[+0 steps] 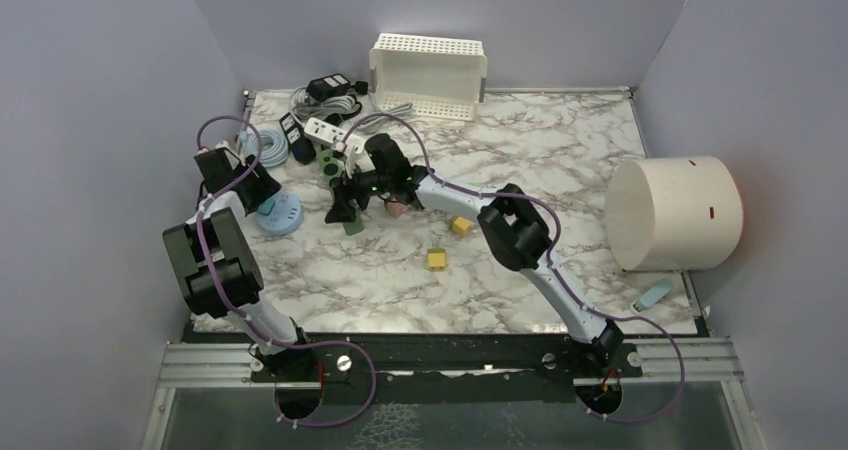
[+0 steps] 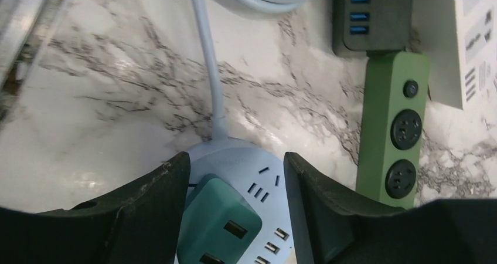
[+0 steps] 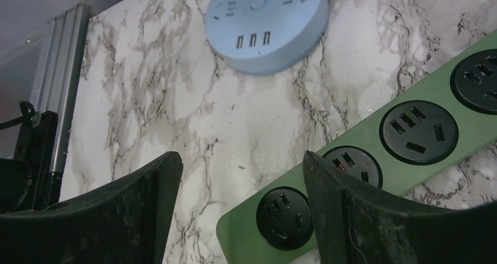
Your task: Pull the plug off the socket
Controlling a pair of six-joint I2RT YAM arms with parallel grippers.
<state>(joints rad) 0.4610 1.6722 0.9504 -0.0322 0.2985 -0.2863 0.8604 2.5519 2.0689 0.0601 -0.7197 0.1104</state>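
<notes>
Straddling the teal plug [image 2: 220, 226], the left gripper [image 2: 236, 158] has its jaws wide apart, one finger on each side of it. The left-hand finger looks to be at the plug's edge, though contact cannot be confirmed, and a clear gap separates the other finger from it, so nothing is gripped yet. The plug sits pushed into the round pale-blue socket [image 2: 269, 185] at the bottom centre of the left wrist view, and the socket's cable [image 2: 205, 53] runs toward the top of the frame. In the overhead view the socket lies at the left of the marble table [image 1: 560, 170], just beside the left arm. The right gripper [image 3: 241, 157] is also open and empty, poised over the near end of the green power strip [image 3: 422, 111], with the round socket in the upper middle of its view. By my reading the task is at the approach stage. The plug is lined up but not clamped, and closing on it, lifting it free and perhaps steadying the socket are all left.
</notes>
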